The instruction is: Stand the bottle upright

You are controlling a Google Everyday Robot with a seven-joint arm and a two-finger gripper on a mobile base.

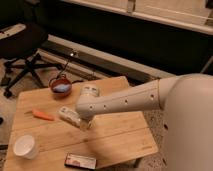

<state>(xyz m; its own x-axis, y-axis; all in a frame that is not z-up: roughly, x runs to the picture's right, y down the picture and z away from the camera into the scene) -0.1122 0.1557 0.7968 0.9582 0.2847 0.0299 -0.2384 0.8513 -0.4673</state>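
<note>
From my station I see the arm (125,102) reaching in from the right across the wooden table (117,142), with its end low over the middle left of the tabletop. The gripper (84,123) sits at that end, mostly hidden under the wrist, right at the bottle's nearer end. It stands wide, and I cannot make out any grip on anything.

The bottle (69,115) lies on its side on the table, tilted slightly across the boards. Its pale label band faces up, and one end is tucked under the arm's tip. I cannot tell whether the gripper touches it.

The carrot (42,115) lies flat just left of the bottle. The red bowl (61,86) holds something blue near the far edge. A white paper cup (25,146) stands upright at the near left corner. A dark flat packet (80,161) rests at the near edge. A black office chair (25,47) is on the floor beyond the table.
</note>
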